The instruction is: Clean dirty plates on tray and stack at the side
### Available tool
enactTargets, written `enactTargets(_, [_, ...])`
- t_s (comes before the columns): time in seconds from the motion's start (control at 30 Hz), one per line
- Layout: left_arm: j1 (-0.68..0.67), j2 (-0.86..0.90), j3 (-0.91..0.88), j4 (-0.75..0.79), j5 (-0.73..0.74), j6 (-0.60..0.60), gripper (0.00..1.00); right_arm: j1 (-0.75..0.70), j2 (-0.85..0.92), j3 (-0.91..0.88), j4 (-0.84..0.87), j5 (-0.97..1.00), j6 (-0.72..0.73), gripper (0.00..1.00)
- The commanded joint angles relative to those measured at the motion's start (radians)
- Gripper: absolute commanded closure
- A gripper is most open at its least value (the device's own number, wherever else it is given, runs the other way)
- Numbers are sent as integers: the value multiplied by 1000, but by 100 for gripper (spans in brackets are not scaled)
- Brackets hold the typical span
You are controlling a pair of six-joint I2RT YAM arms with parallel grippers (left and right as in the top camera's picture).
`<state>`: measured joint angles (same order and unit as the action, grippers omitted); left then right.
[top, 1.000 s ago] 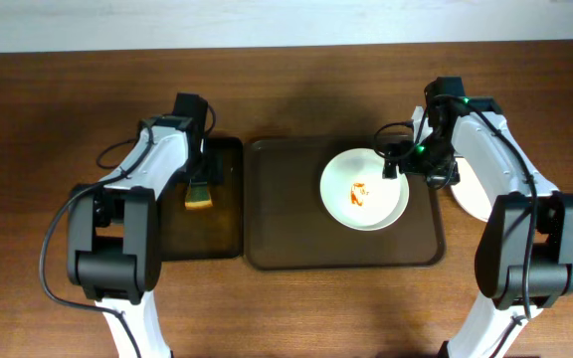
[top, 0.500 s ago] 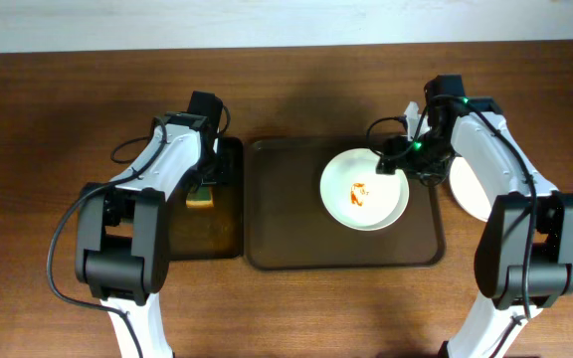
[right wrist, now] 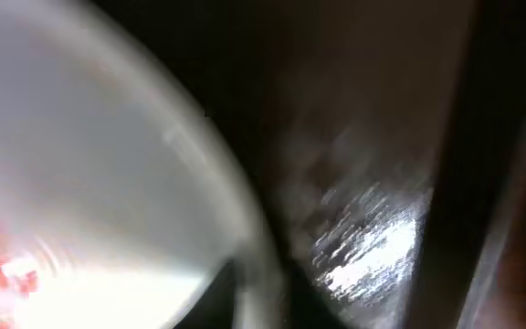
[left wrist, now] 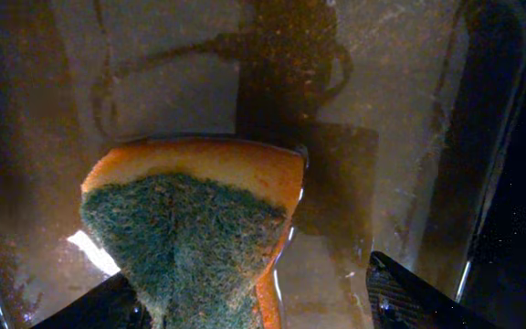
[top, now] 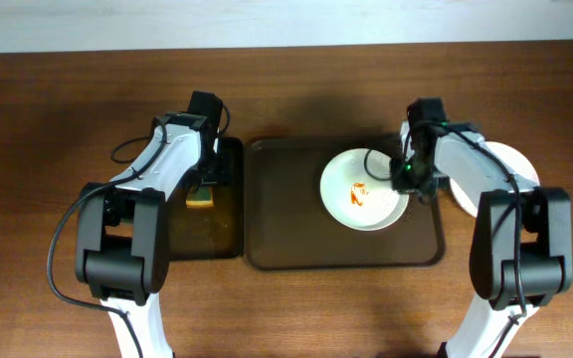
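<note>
White, with an orange-red smear in its middle, the one dirty plate [top: 364, 189] in view sat on the right half of the brown tray [top: 286, 219], which lay at the centre of the wooden table [top: 48, 99]. The right gripper [top: 403, 176] was down at the plate's right rim, over the strip of tray between plate and tray edge. From overhead its fingers were hidden under the wrist, and the right wrist view was smeared with blur, showing only the pale curve of the plate and the dark tray beside it, so I could not tell whether the jaws were spread or had pinched the rim. A second plate [top: 515, 174], plain white where visible, rested on the table just right of the tray, partly covered by the right arm. To the left, a narrower black tray [top: 217, 224] lay beside the brown one, with a sponge [left wrist: 190, 228] on it, green scouring face up over a yellow body. The left gripper [left wrist: 249, 306] hung low over it with its jaws spread, the sponge between them; the finger [left wrist: 409, 297] on the view's right stood clear of the sponge, while contact on the other side could not be made out.
</note>
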<state>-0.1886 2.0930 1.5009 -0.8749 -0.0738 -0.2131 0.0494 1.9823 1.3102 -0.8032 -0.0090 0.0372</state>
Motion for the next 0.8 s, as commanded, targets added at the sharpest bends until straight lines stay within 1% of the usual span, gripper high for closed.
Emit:
enactTargets(0.0, [-1, 21, 18, 2, 14, 6, 30, 3, 4, -18, -50, -150, 2, 96])
enactTargets(0.03, [-1, 21, 18, 2, 14, 6, 29, 3, 4, -18, -88, -227, 76, 96])
enactTargets(0.07, [0, 21, 18, 2, 14, 6, 28, 3, 4, -18, -128, -264, 161, 96])
enactTargets(0.1, [0, 21, 18, 3, 13, 6, 27, 4, 4, -18, -158, -277, 210, 94])
enactTargets(0.13, [0, 21, 18, 3, 13, 6, 27, 5, 3, -18, -182, -278, 238, 84])
enactTargets(0.17, [0, 21, 18, 2, 1, 6, 27, 5, 3, -18, -185, -285, 238, 73])
enactTargets(0.2, [0, 21, 18, 2, -1, 6, 27, -4, 2, 37, -191, -296, 167, 60])
enactTargets(0.23, [0, 21, 18, 2, -1, 6, 27, -5, 2, 86, -196, -294, 93, 57])
enactTargets(0.27, [0, 21, 18, 2, -1, 6, 27, -4, 2, 106, -192, -293, 39, 57])
enactTargets(0.3, [0, 21, 18, 2, -1, 6, 27, -4, 3, 116, -183, -278, -2, 57])
enactTargets(0.4, [0, 21, 18, 3, -1, 6, 27, -4, 4, 79, -142, -108, -8, 57])
enactTargets(0.43, [0, 21, 18, 3, -1, 6, 27, -4, 5, 62, -125, -106, -8, 57])
enactTargets(0.5, [0, 22, 18, 2, -1, 6, 27, 1, 5, -22, -34, -120, -8, 59])
enactTargets(0.53, [0, 22, 18, 2, -1, 6, 27, 6, 5, -51, 2, -122, -8, 63])
enactTargets(0.57, [0, 22, 18, 3, -1, 6, 27, 17, 5, -78, 35, -121, -8, 72])
enactTargets(0.6, [0, 22, 18, 3, -1, 6, 27, 27, 5, -85, 45, -121, -8, 89])
enactTargets(0.63, [0, 22, 18, 3, -1, 6, 27, 28, 4, -81, 46, -114, -6, 96])
enactTargets(0.67, [0, 22, 18, 3, -1, 6, 27, 27, 3, -69, 43, -114, 7, 96])
enactTargets(0.77, [0, 22, 18, 4, -1, 6, 27, 11, 0, 7, -19, -114, 183, 96])
